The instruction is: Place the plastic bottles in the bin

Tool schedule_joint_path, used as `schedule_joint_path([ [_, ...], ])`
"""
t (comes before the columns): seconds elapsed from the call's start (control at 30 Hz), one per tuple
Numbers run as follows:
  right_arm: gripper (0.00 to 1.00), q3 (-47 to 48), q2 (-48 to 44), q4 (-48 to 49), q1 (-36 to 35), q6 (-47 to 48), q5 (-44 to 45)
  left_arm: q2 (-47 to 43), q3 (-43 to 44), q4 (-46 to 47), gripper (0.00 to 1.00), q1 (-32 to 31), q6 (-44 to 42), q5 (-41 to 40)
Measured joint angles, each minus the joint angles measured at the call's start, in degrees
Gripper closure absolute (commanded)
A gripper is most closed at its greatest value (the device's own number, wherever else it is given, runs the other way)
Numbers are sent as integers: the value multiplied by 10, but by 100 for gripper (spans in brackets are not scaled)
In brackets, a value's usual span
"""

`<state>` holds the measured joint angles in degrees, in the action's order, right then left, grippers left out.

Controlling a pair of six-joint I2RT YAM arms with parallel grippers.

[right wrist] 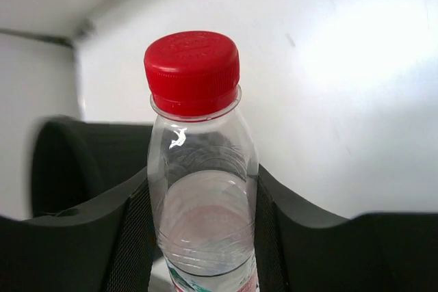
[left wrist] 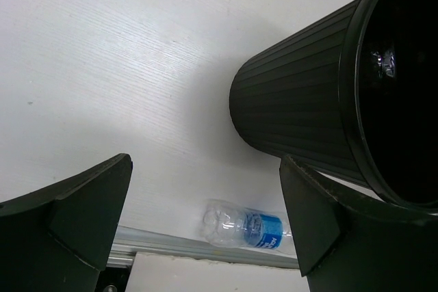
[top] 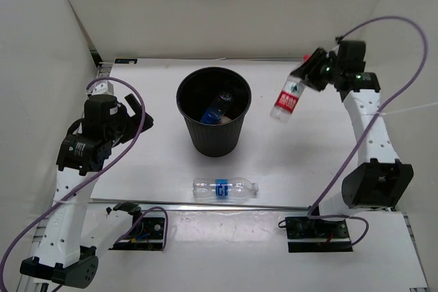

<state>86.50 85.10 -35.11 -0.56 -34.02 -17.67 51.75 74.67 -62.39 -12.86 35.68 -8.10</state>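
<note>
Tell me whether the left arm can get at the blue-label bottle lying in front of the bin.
Probably yes. The left tool is open and empty; the blue-label bottle lies on the table apart from the bin, nothing visible between tool and bottle.

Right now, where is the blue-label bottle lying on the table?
The blue-label bottle lies on its side by the table's near edge in the top view, just below the bin.
</note>
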Motion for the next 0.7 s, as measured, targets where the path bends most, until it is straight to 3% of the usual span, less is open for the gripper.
schedule_joint_path([
  [0.2,69,215,2,-6,-36,-26,-1,2,-16,14,0,0,-8,9],
  [0.33,69,285,26,9,-114,-41,-5,3,-22,16,0,0,-14,13],
  [0.5,66,386,129,14,-219,-23,12,4,-22,16,0,0,-24,15],
  [0.6,62,404,177,13,-273,2,43,6,-21,15,0,0,-30,16],
  [0.7,47,405,208,7,-320,28,68,7,-21,13,0,0,-37,17],
])
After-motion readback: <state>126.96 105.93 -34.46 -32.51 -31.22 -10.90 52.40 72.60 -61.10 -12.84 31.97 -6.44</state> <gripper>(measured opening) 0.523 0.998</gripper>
